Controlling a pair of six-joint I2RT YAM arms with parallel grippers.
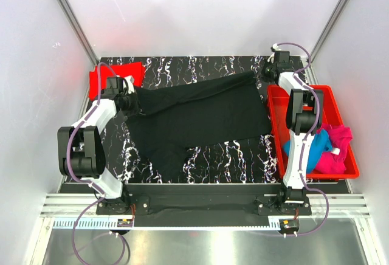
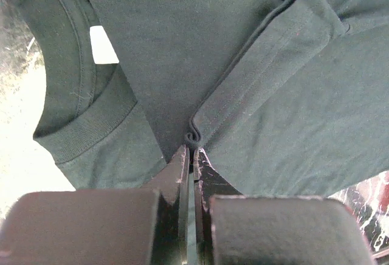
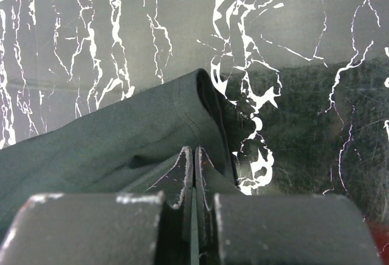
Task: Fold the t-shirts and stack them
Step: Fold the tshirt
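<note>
- The left jaws are clenched on the black t-shirt [image 2: 182, 52], with a small curl of the cloth bunched at their tips, right at the end of a stitched hem.
- Just beyond that pinch, the folded hem band [image 2: 267, 58] runs away diagonally. It lies flat and doubled over the smooth, fine-knit body of the shirt.
- To one side of it is the ribbed round collar [image 2: 85, 122], with a small white label [image 2: 102, 45] inside the neck.
- The right jaws are clenched too, gripping the same black t-shirt [image 3: 103, 149] at a hem. The edge there rolls over into a soft rounded fold, and a line of stitching shows along it.
- Past that fold is the bare worktop [image 3: 292, 52], a glossy black surface with white marble-like veins.
- In the top view, the black t-shirt [image 1: 200, 116] stretches across the middle of the worktop [image 1: 182, 67], from near the left edge towards the far right corner. A rumpled lobe of it trails towards the near edge.
- A red t-shirt [image 1: 118, 73] lies flat in a neat rectangle at the far left corner, just behind the left arm [image 1: 97, 116].
- A rigid red plastic bin [image 1: 334, 95] sits along the right edge, and the right arm [image 1: 298, 137] crosses over it.
- A bright blue t-shirt [image 1: 316, 152] and a magenta t-shirt [image 1: 339, 146] are crumpled in soft heaps at the near end of the bin, touching each other.
</note>
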